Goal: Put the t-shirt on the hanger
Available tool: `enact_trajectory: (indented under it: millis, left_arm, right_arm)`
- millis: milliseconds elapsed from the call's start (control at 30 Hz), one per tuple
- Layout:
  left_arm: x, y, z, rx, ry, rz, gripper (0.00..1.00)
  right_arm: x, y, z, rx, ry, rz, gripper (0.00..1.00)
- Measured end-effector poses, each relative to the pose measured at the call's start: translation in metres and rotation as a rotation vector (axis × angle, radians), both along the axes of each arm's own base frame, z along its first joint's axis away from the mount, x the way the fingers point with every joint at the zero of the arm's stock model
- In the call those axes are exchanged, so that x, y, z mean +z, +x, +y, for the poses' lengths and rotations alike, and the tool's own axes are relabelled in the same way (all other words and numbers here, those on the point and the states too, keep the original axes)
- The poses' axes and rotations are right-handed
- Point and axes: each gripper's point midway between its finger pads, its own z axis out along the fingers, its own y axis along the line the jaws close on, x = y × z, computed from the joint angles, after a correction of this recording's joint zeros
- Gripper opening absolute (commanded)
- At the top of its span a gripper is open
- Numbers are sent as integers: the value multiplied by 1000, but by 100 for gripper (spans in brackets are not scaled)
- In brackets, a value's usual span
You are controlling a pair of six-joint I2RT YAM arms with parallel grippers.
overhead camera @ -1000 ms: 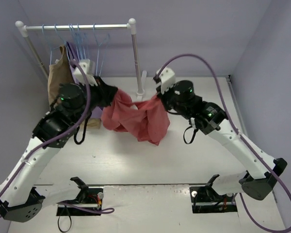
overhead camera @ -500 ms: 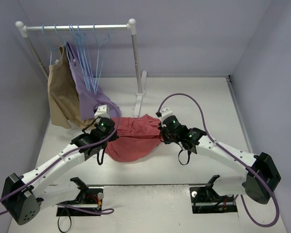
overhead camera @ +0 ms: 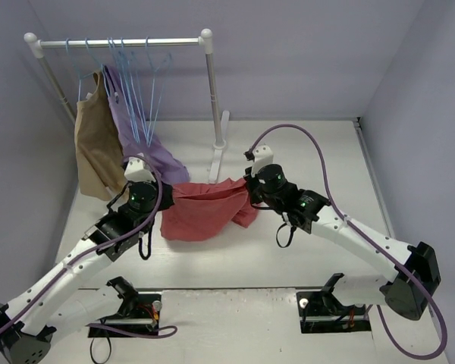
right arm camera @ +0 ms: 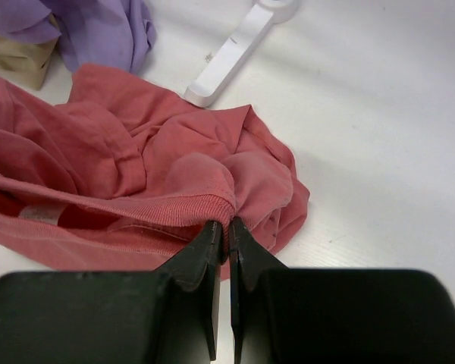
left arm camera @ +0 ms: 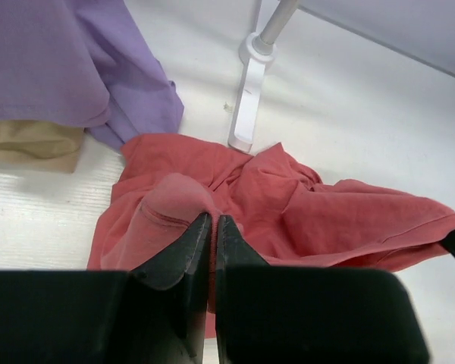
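The salmon-red t-shirt (overhead camera: 205,208) hangs stretched between my two grippers just above the table, its lower part crumpled on the surface. My left gripper (overhead camera: 165,199) is shut on a fold at its left end (left arm camera: 178,199). My right gripper (overhead camera: 246,189) is shut on the ribbed collar edge at its right end (right arm camera: 205,206). The light-blue hangers (overhead camera: 133,83) hang on the rail at the back left, apart from both grippers.
A white clothes rack (overhead camera: 207,45) stands at the back left, its foot (overhead camera: 218,155) on the table behind the shirt. A tan garment (overhead camera: 95,148) and a lilac-purple garment (overhead camera: 140,140) hang from it. Purple walls close in the table.
Both arms came down from a raised hold near the rack and lowered the shirt to the table. In the last half second both grippers moved slightly back and left, stretching the shirt.
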Motion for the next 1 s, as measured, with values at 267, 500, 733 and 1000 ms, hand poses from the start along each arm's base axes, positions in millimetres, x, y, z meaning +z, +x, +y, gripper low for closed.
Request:
enact_trajectory:
  millis: [267,500,733,1000]
  left_arm:
    - [-77,-13,3,-31,121,177,22]
    - [-37,-4,-4,-113,199,128,60]
    - [100,48,-17,-194,274,-91,60]
    - [155,135,15,-145,409,-119,60]
  right_arm:
    - [-54,0,3,-15,-49,90,0]
    - [-89,-2,6,-6,-88,158,0]
    - [-84,-1,14,23,-63,146,0]
    - [-80,-1,22,62,-51,142,0]
